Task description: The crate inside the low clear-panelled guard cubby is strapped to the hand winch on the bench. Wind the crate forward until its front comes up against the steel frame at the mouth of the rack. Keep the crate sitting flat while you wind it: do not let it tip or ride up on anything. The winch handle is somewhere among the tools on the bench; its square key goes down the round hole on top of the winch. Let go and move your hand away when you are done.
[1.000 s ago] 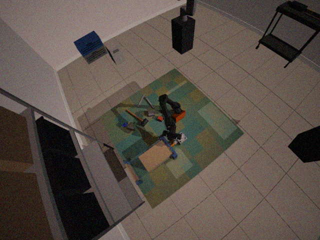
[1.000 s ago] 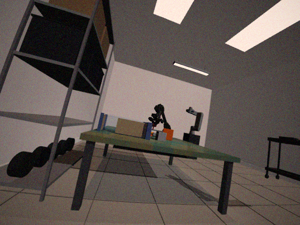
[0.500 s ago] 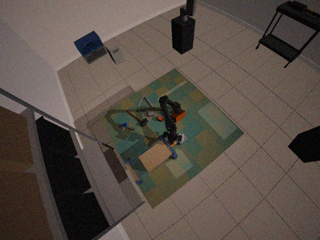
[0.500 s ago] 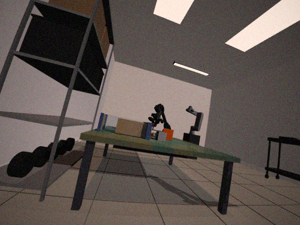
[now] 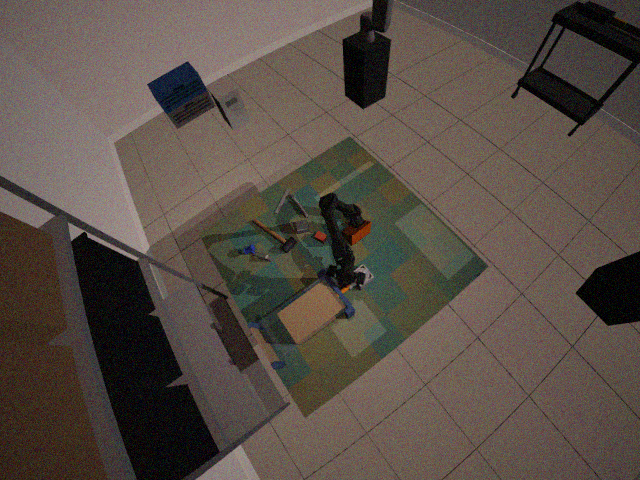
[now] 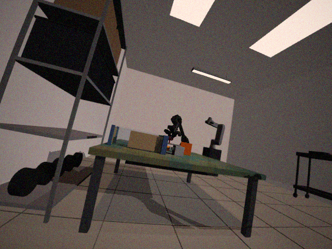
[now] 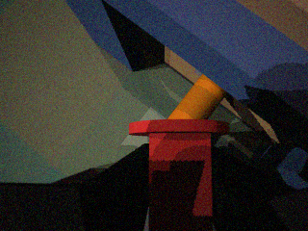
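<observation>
My gripper is shut on the red upright grip of the winch handle. It points down beside the winch. The grip has a flat red flange, and the handle's orange arm runs away from it toward the blue frame. The tan crate lies flat on the bench with its front close behind that frame. I cannot tell whether they touch. The strap is hidden.
An orange box stands by the arm. A hammer, a small red block, a blue tool and grey bars lie on the bench behind the winch. A tall shelving rack stands beside the bench.
</observation>
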